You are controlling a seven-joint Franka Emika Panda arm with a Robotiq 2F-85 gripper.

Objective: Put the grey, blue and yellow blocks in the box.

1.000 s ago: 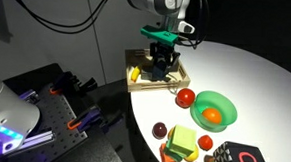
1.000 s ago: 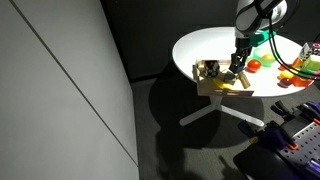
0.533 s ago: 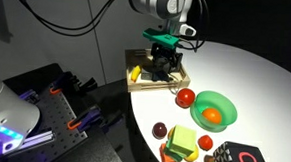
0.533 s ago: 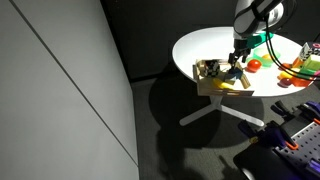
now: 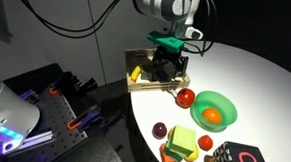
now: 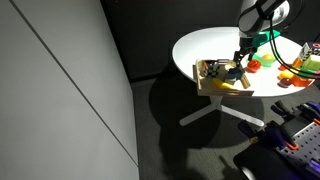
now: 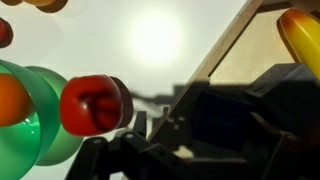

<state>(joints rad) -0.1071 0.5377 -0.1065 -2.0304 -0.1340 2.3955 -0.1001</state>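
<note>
A shallow wooden box (image 5: 155,89) sits at the edge of the round white table (image 5: 241,66); it also shows in an exterior view as the box (image 6: 222,86). A yellow banana (image 5: 135,74) lies at its left end, and the wrist view shows it as a yellow banana (image 7: 300,35). My gripper (image 5: 167,66) hangs low over the box's right part, fingers spread open. Below it in the wrist view lies a dark blue block (image 7: 225,112), apart from the fingers (image 7: 110,160). I cannot make out the grey block.
A red tomato-like fruit (image 5: 186,97) lies just right of the box. Beside it stands a green bowl (image 5: 214,108) holding an orange (image 5: 212,116). Nearer the front lie a dark plum (image 5: 160,129), coloured blocks (image 5: 182,143) and a black box (image 5: 237,159).
The gripper has gone from partly to fully open over the box and shifted slightly to the right. The blue block now lies free beneath it.
</note>
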